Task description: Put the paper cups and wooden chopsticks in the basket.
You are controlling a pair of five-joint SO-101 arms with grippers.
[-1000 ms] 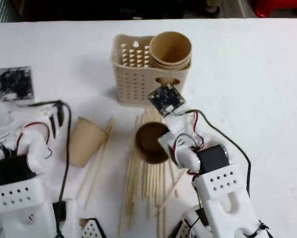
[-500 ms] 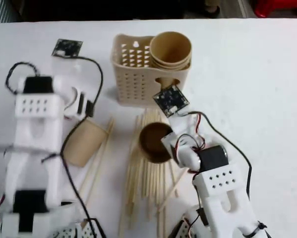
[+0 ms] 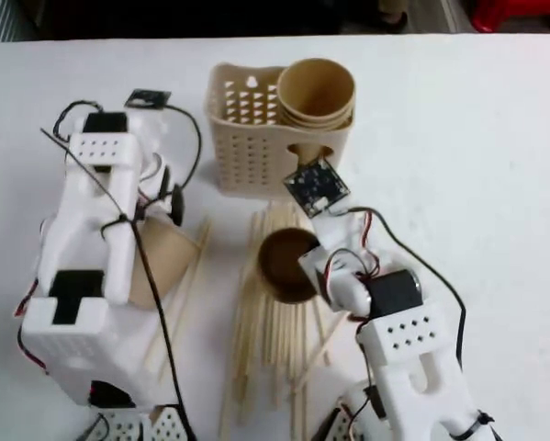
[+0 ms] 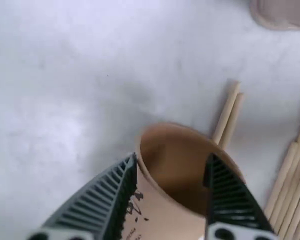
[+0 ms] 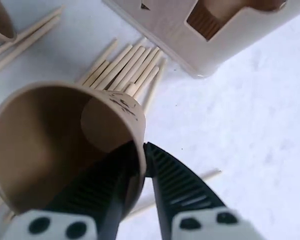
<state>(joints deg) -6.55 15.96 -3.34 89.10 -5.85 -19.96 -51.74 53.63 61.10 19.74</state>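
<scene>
Left gripper [image 4: 172, 161]: spread wide at the mouth of the left cup [image 4: 160, 210], gripping nothing; that cup lies on its side on the table.
Right gripper [image 5: 141, 150]: clenched on the right cup's [image 5: 54, 135] wall, over the chopsticks [image 3: 270, 322], near the basket [image 3: 247, 152].
Advice: lower one left finger inside the rim and close gently, since paper likely crushes.
Left wrist view: shows finger-to-rim alignment, which the arm hides from above.
High view: shows cups [image 3: 316, 92] stacked in the basket.
</scene>
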